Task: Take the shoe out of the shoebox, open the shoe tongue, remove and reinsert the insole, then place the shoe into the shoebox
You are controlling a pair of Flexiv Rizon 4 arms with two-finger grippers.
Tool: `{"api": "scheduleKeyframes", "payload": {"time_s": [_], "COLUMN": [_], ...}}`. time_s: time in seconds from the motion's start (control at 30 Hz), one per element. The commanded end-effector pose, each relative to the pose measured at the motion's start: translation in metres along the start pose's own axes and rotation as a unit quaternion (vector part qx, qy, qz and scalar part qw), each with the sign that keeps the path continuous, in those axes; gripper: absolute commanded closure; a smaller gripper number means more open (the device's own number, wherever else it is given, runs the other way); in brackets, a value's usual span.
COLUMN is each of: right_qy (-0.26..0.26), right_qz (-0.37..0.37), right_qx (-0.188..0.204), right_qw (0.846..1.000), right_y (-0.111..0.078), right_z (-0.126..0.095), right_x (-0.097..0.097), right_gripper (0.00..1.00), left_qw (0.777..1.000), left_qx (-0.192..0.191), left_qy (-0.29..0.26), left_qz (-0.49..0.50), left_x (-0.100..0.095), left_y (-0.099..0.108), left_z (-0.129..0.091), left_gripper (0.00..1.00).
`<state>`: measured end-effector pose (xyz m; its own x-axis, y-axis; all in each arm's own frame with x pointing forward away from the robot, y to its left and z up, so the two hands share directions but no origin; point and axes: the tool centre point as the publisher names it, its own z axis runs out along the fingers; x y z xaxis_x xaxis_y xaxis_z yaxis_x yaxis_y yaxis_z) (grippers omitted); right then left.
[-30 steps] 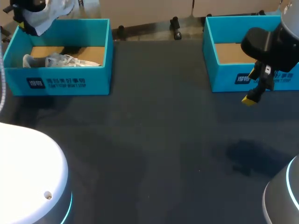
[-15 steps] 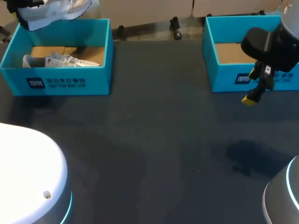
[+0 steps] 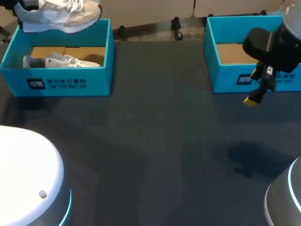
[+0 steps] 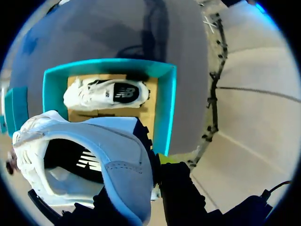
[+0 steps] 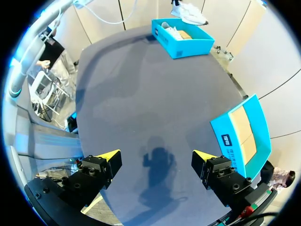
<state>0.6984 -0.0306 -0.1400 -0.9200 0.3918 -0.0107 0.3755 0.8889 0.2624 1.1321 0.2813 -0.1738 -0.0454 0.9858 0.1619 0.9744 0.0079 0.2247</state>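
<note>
A pale grey and white shoe (image 3: 61,13) hangs in the air over the back wall of the left blue shoebox (image 3: 61,84), toe pointing right. My left gripper (image 4: 157,165) is shut on its heel collar, and the shoe (image 4: 80,162) fills the space beside the fingers. A second matching shoe (image 3: 60,61) stands upright inside that box, as the left wrist view also shows of this second shoe (image 4: 106,93). My right gripper (image 5: 155,157) hangs open and empty above the table, in front of the right shoebox (image 3: 230,77).
The right shoebox (image 5: 242,129) holds only its brown cardboard floor. The dark table (image 3: 155,150) stretches between and in front of the two boxes. My arm bases, white and grey, stand at the near corners.
The left gripper has lifted the shoe higher and swung it rightward, so it now hangs level with its side showing. The right arm has not moved.
</note>
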Motion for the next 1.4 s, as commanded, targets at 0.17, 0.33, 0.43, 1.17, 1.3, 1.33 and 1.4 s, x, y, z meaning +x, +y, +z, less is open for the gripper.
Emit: {"api": "scheduleKeyframes", "payload": {"time_s": [0.17, 0.33, 0.43, 1.17, 1.3, 1.33, 1.4], "right_qy": [0.001, 0.001, 0.001, 0.001, 0.001, 0.001, 0.001], "right_qz": [0.001, 0.001, 0.001, 0.001, 0.001, 0.001, 0.001], "right_qx": [0.002, 0.002, 0.002, 0.002, 0.002, 0.002, 0.002], "right_qw": [1.000, 1.000, 1.000, 1.000, 1.000, 1.000, 1.000], "right_y": [0.002, 0.002, 0.002, 0.002, 0.002, 0.002, 0.002], "right_z": [0.001, 0.001, 0.001, 0.001, 0.001, 0.001, 0.001], "right_x": [-0.001, -0.001, -0.001, -0.001, -0.001, -0.001, -0.001], "right_gripper": [0.00, 0.00, 0.00, 0.00, 0.00, 0.00, 0.00], "left_qw": [0.999, 1.000, 1.000, 0.998, 0.998, 0.998, 0.998], "left_qx": [0.010, 0.016, 0.023, 0.042, 0.042, 0.044, 0.043], "left_qy": [-0.003, -0.005, -0.002, 0.024, 0.028, 0.026, 0.026], "left_qz": [0.040, 0.022, 0.012, -0.041, -0.045, -0.047, -0.046], "left_x": [0.006, 0.007, 0.007, 0.009, 0.008, 0.008, 0.007], "left_y": [0.002, 0.005, 0.008, 0.017, 0.016, 0.016, 0.016], "left_z": [0.008, 0.015, 0.021, 0.079, 0.088, 0.091, 0.096], "left_gripper": [1.00, 1.00, 1.00, 1.00, 1.00, 1.00, 1.00]}}
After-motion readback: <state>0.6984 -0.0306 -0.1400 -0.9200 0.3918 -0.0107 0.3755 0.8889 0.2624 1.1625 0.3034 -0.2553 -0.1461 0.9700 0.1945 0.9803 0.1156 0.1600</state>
